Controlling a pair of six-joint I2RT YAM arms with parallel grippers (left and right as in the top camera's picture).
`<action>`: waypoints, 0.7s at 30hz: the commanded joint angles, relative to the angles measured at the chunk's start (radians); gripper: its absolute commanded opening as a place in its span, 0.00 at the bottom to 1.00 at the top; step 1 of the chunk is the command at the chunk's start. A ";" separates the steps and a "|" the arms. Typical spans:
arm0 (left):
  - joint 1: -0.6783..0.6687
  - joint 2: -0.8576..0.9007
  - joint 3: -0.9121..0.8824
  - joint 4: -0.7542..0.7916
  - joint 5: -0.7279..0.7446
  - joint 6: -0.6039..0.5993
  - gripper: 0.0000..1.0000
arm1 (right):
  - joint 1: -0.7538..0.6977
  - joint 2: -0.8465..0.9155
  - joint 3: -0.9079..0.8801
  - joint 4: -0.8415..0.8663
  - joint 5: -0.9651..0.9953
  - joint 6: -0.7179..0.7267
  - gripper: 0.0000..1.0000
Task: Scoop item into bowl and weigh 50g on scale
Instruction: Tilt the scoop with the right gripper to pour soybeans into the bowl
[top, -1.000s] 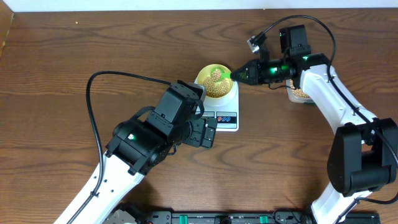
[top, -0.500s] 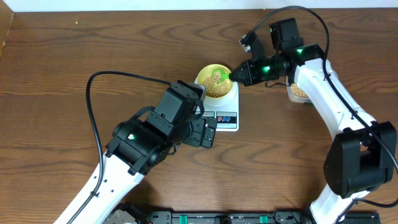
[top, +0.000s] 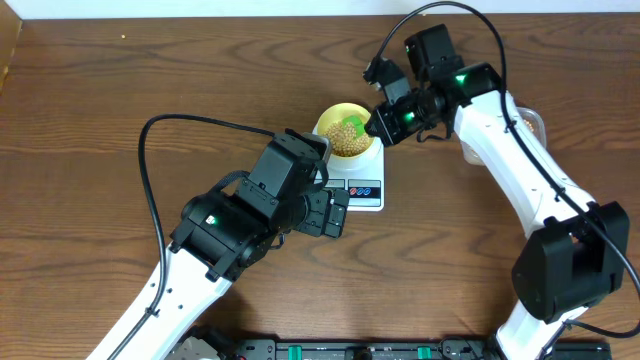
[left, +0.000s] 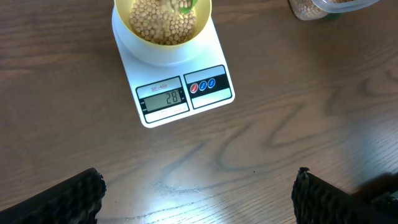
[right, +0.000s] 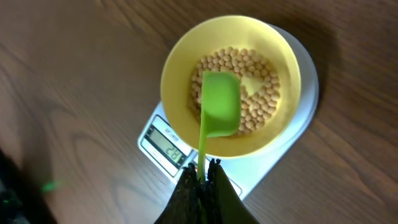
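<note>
Green plastic, the scoop (right: 221, 106) sits clamped by its thin handle in our right tool (right: 204, 177), jaws pinched tight on it, so its cup hangs over the yellow bowl (right: 180, 56) and anything tipped lands on the beans (right: 261, 93) heaped inside; the bowl rests on the scale (left: 186, 93) so each addition registers. The scoop's long axis runs straight out from the tool, cup end pointing over the bowl's middle, no beans showing on it. Our left tool (left: 196, 208) hangs spread wide and empty over the bench (left: 311, 137), its camera on the display, we judge to read the weight.
</note>
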 joint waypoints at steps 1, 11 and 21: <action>0.003 -0.003 0.016 -0.003 -0.005 0.001 0.98 | 0.017 -0.001 0.043 -0.024 0.064 -0.079 0.01; 0.003 -0.003 0.016 -0.003 -0.005 0.001 0.98 | 0.069 -0.003 0.068 -0.051 0.200 -0.158 0.01; 0.003 -0.003 0.016 -0.003 -0.005 0.001 0.98 | 0.130 -0.015 0.074 -0.062 0.325 -0.206 0.01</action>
